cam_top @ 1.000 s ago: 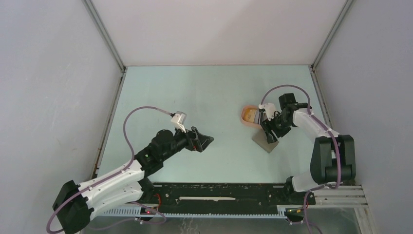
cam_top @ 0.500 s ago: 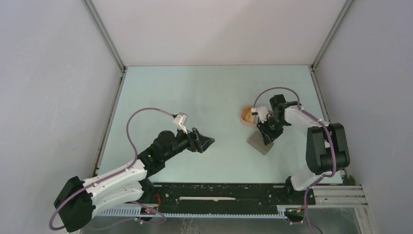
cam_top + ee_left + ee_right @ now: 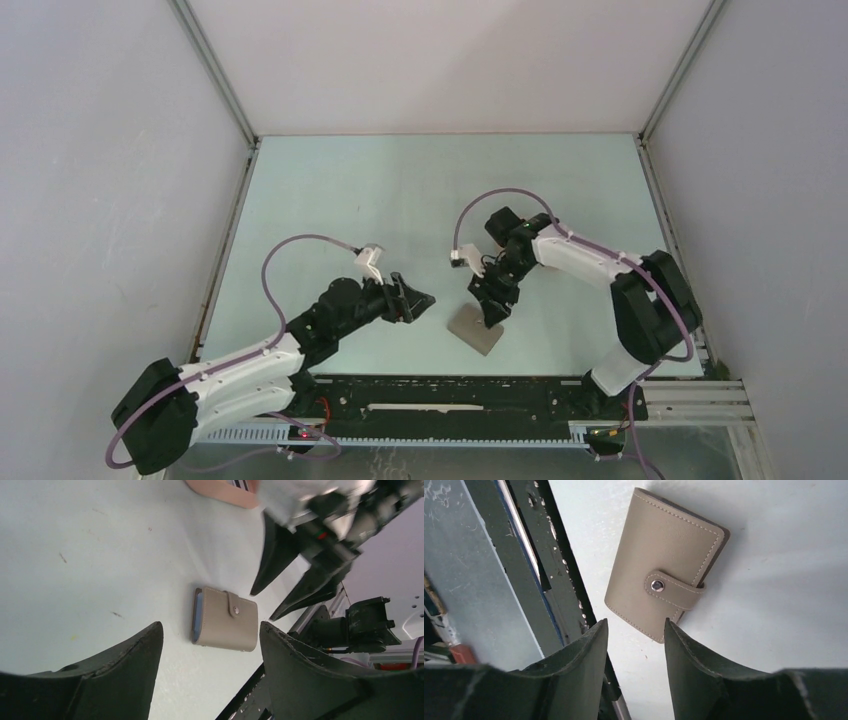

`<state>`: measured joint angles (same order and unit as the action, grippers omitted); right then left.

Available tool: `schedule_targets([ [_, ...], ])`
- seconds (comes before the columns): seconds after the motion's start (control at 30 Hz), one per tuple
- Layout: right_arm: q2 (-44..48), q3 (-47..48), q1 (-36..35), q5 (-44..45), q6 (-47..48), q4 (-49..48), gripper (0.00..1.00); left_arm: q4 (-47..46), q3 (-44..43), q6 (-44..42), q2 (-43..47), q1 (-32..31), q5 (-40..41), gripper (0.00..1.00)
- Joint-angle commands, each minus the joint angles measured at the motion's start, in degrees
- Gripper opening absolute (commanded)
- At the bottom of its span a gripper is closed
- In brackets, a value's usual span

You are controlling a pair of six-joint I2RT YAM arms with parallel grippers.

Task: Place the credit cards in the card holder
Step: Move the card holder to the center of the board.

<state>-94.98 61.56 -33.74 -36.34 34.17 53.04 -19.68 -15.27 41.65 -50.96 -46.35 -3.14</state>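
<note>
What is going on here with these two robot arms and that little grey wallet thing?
The grey card holder lies closed on the table toward the near edge, with its snap strap fastened. The right gripper is poised over one corner of it, open and holding nothing. The left gripper, also open and empty, points at the holder from the side. A peach tray shows beyond the holder in the left wrist view.

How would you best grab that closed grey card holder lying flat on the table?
Probably from straight above, pinching the two long edges of the card holder, across its narrower width. It lies flat and snapped shut on the table, so only its thin edges offer a pinch; stay clear of the strap.
</note>
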Motion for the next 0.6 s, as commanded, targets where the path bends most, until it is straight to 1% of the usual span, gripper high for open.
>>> schedule_targets([
  [0.0,9.66,0.39,0.81,-2.87,7.19,-0.76,0.55,-2.69,3.49,2.93,2.35,0.21,1.27,0.74],
  [0.07,14.86,-2.34,0.61,-5.52,14.53,-3.08,0.58,-2.73,4.49,3.70,2.81,0.19,0.98,0.72],
  [0.1,16.98,-3.82,0.60,-7.42,19.54,-3.92,0.61,-2.77,4.93,3.97,2.81,0.15,0.85,0.70],
  [0.13,18.75,-5.17,0.56,-9.32,27.04,-3.76,0.66,-3.00,5.29,4.15,2.73,0.19,0.63,0.69],
  [0.2,19.79,-6.96,0.28,-10.63,40.78,-2.26,0.73,-3.58,5.94,4.46,2.33,0.16,0.47,0.63],
  [0.23,19.21,-7.09,-0.06,-10.00,43.56,-2.60,0.74,-3.95,6.03,4.57,2.02,0.17,0.31,0.60],
  [0.37,13.93,-6.56,-2.95,-4.09,45.00,-5.97,0.71,-6.81,6.77,5.70,0.34,0.18,-0.56,0.52],
  [0.43,11.93,-6.95,-3.77,-2.00,42.67,-8.78,0.68,-8.95,7.03,6.21,-0.95,0.06,-0.94,0.50],
  [0.57,8.48,-7.14,-4.79,2.03,40.69,-11.20,0.63,-11.93,6.70,6.58,-4.87,-0.16,-2.16,0.46],
])
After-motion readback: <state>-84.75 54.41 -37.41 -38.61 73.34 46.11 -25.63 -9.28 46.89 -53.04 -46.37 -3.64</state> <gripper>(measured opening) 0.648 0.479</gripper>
